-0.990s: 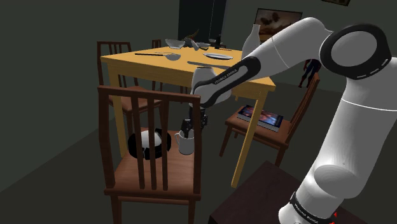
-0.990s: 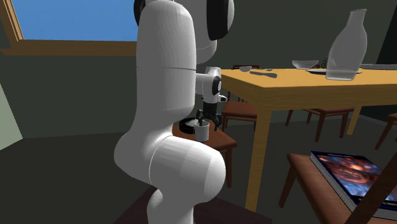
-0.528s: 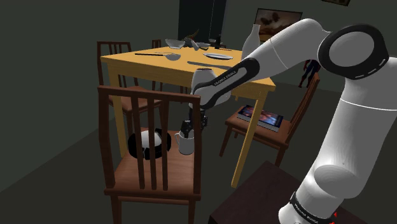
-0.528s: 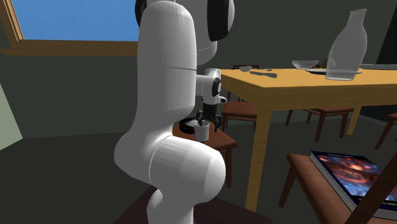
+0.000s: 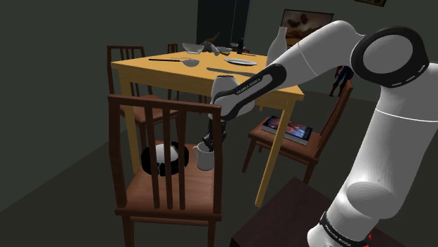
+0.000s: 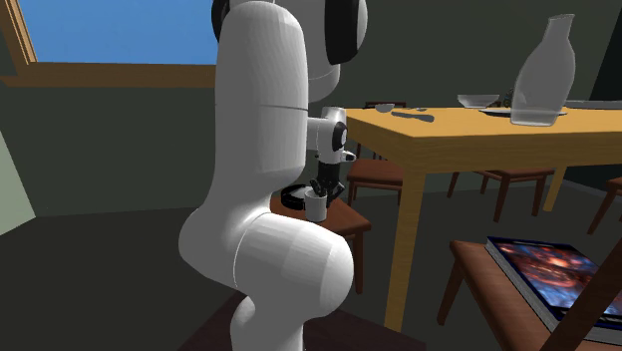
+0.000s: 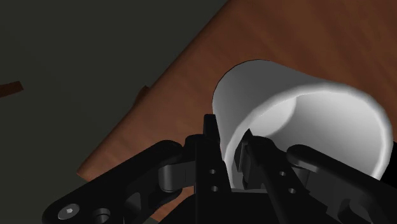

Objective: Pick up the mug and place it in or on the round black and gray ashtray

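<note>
The gripper (image 7: pixel 230 132) comes down from above onto the rim of the white mug (image 7: pixel 305 114), and its two black fingers (image 7: pixel 210 149) straddle the mug's wall: one finger stands outside the wall and the other reaches down inside the cup. The gap between them is narrow. As far as the wrist view shows, both pads lie against the wall, so the fingers pinch that one side of the rim rather than spanning the whole cup. Most of the mug's open mouth lies beyond the inner finger. The mug stands upright on the reddish-brown wooden chair seat (image 5: pixel 161 191), directly below the fingers, with its base on the wood. Past the outer finger the seat's edge runs off, and the dark floor (image 7: pixel 76 63) shows beyond it. In the shoulder view, the round black and grey ashtray (image 5: pixel 163 157) sits on the same seat, just beside the mug and apart from it, on the side of the fingers toward that view's left. The slatted chair back (image 5: pixel 163 105) rises nearer the camera than the fingers. The yellow wooden table (image 5: pixel 140 69), set with dishes, stands behind and above the fingers. A book (image 5: pixel 289 130) with a picture cover lies on another chair, well apart from the fingers toward that view's right.
</note>
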Action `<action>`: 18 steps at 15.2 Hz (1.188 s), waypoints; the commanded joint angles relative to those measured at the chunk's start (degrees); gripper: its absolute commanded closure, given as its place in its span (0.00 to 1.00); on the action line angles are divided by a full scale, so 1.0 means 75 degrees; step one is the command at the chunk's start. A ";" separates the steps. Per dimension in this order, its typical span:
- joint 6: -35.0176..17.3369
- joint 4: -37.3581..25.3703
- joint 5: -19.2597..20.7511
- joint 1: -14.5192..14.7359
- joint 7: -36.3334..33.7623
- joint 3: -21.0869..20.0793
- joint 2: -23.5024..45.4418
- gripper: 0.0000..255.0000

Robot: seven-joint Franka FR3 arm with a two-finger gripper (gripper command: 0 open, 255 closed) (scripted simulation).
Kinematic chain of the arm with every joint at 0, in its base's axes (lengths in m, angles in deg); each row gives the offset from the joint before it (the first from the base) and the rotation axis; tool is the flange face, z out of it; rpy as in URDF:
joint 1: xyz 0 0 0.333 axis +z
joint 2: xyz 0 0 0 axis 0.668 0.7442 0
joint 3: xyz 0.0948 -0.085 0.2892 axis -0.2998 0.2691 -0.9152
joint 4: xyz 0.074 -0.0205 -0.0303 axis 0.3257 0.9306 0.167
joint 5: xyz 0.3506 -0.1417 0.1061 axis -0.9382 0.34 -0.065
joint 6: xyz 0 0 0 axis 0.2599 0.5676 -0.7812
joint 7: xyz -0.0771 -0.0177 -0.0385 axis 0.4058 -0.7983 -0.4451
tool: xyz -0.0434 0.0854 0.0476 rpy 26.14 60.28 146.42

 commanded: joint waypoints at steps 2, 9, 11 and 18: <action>0.0000 -0.0001 0.0000 0.0000 0.0000 0.0000 0.0000 1.00; 0.0587 -0.0205 -0.0062 -0.0016 0.0019 -0.0007 -0.0388 1.00; 0.0785 -0.0286 -0.0080 -0.0021 0.0023 -0.0007 -0.0506 1.00; 0.1482 -0.0622 -0.0127 -0.0036 0.0028 -0.0002 -0.0870 1.00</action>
